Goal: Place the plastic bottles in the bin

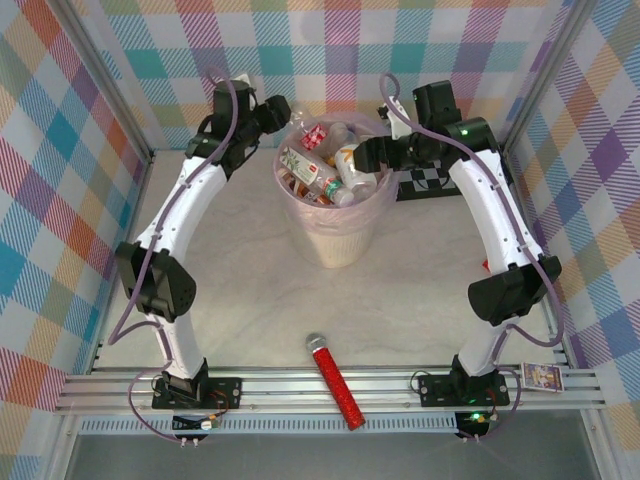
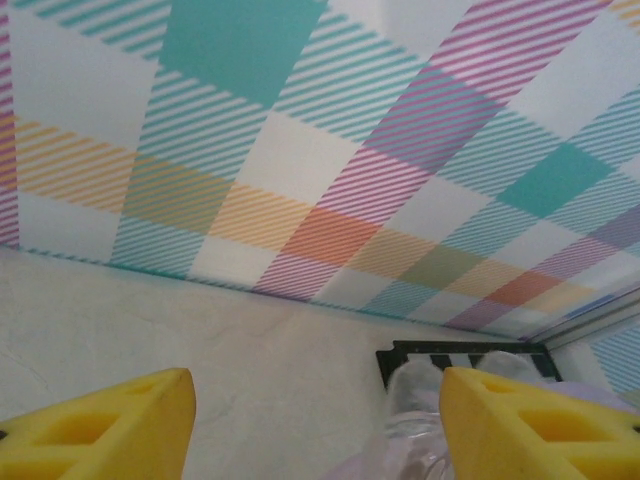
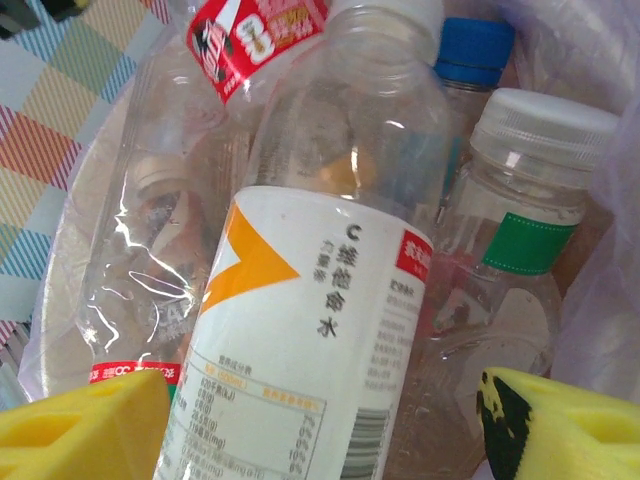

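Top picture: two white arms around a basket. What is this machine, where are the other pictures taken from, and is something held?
Two robot arms stand on a pale table, seen from above. The other pictures come from a camera on each wrist. The left arm's yellow foam fingers are open on nothing. The right arm's fingers stand apart around a clear plastic bottle with a white-and-orange label, seemingly not gripping it, in the round cream pink-lined bin. A red glittery microphone lies nearby.

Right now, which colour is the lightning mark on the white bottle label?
The lightning mark is orange; the right wrist view shows it best.
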Tool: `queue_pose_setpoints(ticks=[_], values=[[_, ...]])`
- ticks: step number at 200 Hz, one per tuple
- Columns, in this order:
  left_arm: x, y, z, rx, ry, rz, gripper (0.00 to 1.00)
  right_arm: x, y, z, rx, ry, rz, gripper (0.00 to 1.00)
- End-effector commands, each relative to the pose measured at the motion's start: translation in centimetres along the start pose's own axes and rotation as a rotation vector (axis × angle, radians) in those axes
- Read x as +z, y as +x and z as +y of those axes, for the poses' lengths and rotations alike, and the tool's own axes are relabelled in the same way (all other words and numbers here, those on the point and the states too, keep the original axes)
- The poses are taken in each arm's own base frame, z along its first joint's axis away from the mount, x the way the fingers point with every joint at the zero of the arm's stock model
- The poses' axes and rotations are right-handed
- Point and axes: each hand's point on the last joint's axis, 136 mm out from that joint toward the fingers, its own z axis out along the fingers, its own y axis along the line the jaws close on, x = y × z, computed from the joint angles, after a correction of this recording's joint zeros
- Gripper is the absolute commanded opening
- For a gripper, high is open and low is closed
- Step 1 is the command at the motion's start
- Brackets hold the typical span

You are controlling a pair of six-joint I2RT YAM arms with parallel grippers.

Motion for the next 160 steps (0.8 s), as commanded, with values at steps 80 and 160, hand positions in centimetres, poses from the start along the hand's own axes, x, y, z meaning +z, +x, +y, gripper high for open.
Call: queue_pose_setpoints(ticks=[80, 160], values=[[-2.1, 4.1, -0.5, 0.117, -0.002, 0.087, 0.64, 2.8, -0.7, -0.4, -0.015, 0.007, 0.016, 0.80], [-6.8, -2.1, -1.3, 0.093, 0.010, -0.067, 0.90, -0.4, -4.2, 0.1, -0.066, 0.074, -0.081, 0.90]])
